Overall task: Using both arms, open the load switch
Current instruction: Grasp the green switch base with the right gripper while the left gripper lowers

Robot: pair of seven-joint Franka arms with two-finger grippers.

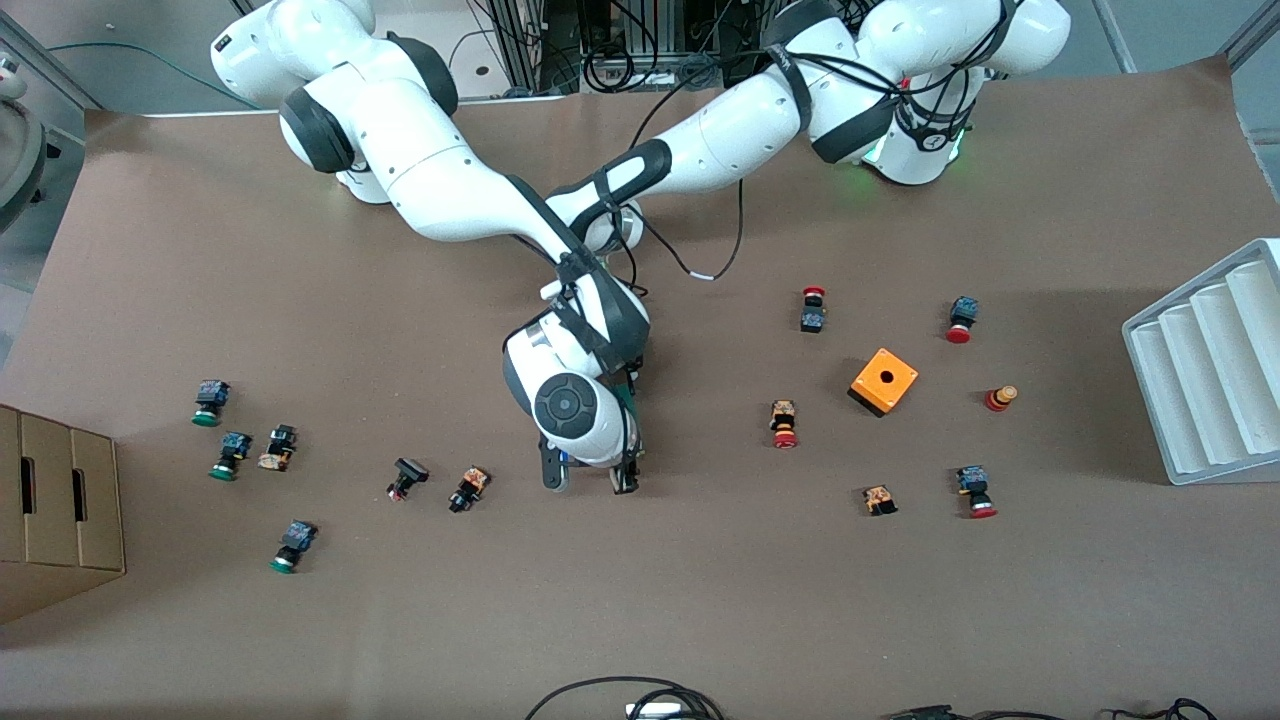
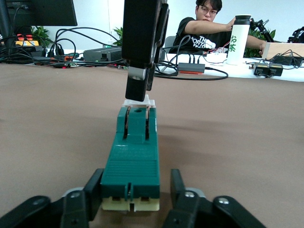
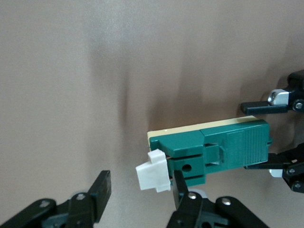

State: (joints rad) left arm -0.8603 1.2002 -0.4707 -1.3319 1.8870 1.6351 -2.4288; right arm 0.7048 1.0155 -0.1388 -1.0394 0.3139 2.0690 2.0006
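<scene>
The load switch [image 2: 131, 156] is a slim dark-green block lying flat on the brown table, with a small white piece [image 3: 153, 176] at one end. My left gripper [image 2: 135, 183] straddles the end away from the white piece. One finger [image 2: 94, 190] rests against the block's side and the other stands a little off it. My right gripper [image 3: 141, 183] hangs over the white-piece end and is open. One of its fingers [image 3: 181, 187] is beside the green body, and the other is well clear of the white piece. In the front view the right arm's hand [image 1: 575, 405] covers the switch.
Small red- and green-capped push buttons [image 1: 784, 424] lie scattered toward both ends of the table. An orange square box [image 1: 884, 381] sits toward the left arm's end, near a white ribbed tray [image 1: 1210, 370]. A cardboard box [image 1: 60, 510] stands at the right arm's end.
</scene>
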